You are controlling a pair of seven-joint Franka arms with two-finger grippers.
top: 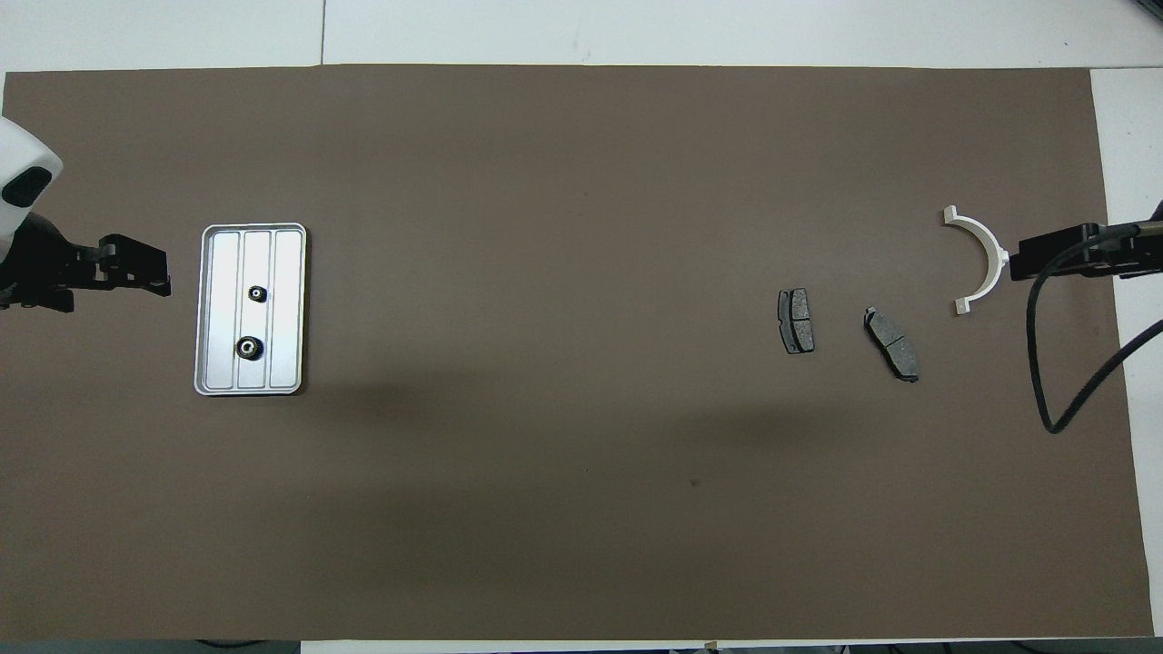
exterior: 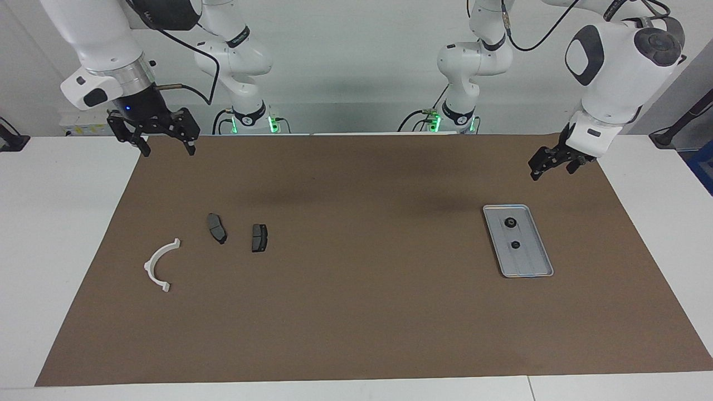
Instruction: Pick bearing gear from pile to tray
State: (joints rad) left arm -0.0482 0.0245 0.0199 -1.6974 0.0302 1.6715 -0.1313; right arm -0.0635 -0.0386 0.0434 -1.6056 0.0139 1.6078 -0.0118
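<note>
Facing view: left gripper (exterior: 550, 165) hangs open and empty above the mat near the robots; the tray (exterior: 535, 264) with two gears (exterior: 509, 222) lies farther out. Right gripper (exterior: 166, 146) hangs open, empty. Overhead view: tray (top: 287, 363) sits beside the left gripper (top: 156, 277); right gripper (top: 1022, 263) overlaps the white arc (top: 983, 243).

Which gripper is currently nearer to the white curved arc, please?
The right gripper. It hangs open above the brown mat's edge at the arc's end of the table. The left gripper, also open, hangs at the other end, near the tray.
</note>
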